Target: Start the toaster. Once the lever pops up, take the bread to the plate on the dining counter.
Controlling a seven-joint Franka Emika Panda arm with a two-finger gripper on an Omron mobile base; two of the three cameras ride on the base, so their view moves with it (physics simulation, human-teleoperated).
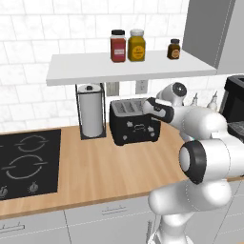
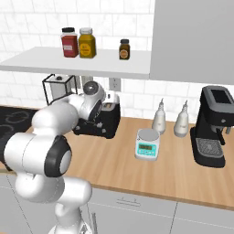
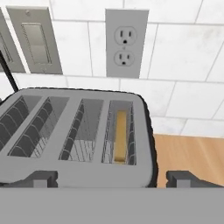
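The black toaster [image 1: 133, 123] stands on the wooden wall counter against the tiled wall. My gripper [image 1: 148, 106] hovers just above its right end, tilted down over the top. In the hand view the silver top of the toaster [image 3: 74, 131] lies right below, with the brown bread [image 3: 120, 134] sunk upright in the rightmost slot. My gripper [image 3: 113, 179] is open, its two dark fingertips [image 3: 183, 178] spread wide with nothing between them. In the right base view my arm covers most of the toaster [image 2: 107, 123]. The plate and the dining counter are out of view.
A paper towel stand [image 1: 91, 116] sits left of the toaster, a black cooktop [image 1: 28, 164] further left. A shelf [image 1: 128, 68] with jars hangs overhead. To the right are a small scale [image 2: 147, 144], two bottles [image 2: 160, 118] and a coffee machine [image 2: 212, 128].
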